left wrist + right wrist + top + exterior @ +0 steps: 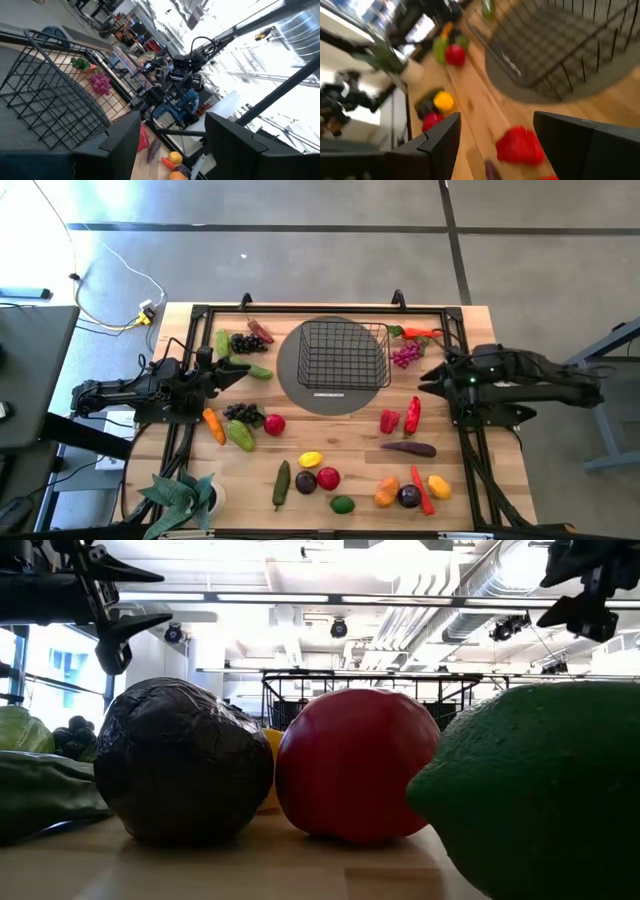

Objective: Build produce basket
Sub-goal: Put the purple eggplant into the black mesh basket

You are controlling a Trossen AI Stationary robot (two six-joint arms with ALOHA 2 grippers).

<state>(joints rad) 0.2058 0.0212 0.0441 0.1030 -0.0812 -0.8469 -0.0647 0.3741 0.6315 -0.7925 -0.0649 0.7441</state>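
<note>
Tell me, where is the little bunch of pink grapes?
In the high view the pink grapes lie on the table's right side, just right of the basket, in front of the right gripper.

You're looking level across the counter [200,875] at three pieces of produce close up. Take the red apple [355,765] as your landmark: a dark purple plum [180,760] sits just left of it, a green lime [540,790] fills the frame to its right, and a sliver of yellow fruit [270,770] peeks between plum and apple. Behind the apple stands the basket [370,700]. Grippers hang in both upper corners.
</note>
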